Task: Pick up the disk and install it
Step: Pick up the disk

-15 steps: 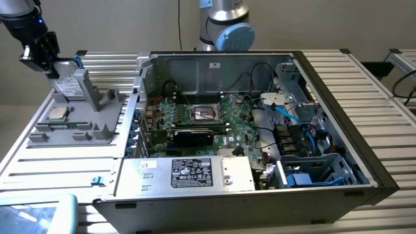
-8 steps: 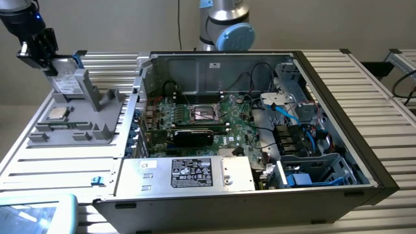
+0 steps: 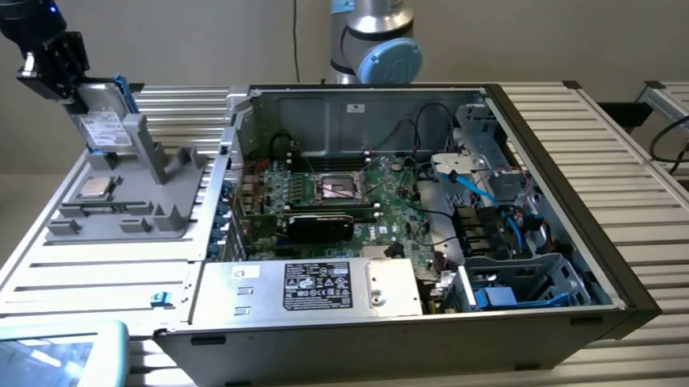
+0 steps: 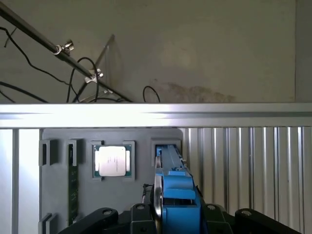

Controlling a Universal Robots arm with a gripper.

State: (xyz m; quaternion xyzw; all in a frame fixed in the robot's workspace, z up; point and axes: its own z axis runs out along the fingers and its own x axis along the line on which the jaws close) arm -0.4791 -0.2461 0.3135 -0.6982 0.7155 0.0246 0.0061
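The disk [image 3: 105, 119] stands on edge at the exterior view's upper left, a silver-grey drive with a white label and a blue carrier along its side. Its lower end is level with the upright post of the grey holder block [image 3: 145, 197]. My gripper [image 3: 77, 90] reaches down from above and is shut on the disk's upper part. In the wrist view the disk [image 4: 171, 187] shows edge-on, blue carrier toward the camera, between the black fingers [image 4: 103, 217] on either side. Its far end points into a slot of the holder block [image 4: 141, 156].
A small square CPU chip [image 3: 97, 188] lies on the holder block, also visible as the chip [image 4: 112, 161]. To the exterior view's right stands the open computer case [image 3: 570, 201], with motherboard [image 3: 344, 197], silver power supply box [image 3: 312, 286] and a drive cage [image 3: 522, 286]. Ribbed table [image 3: 108, 274] underneath.
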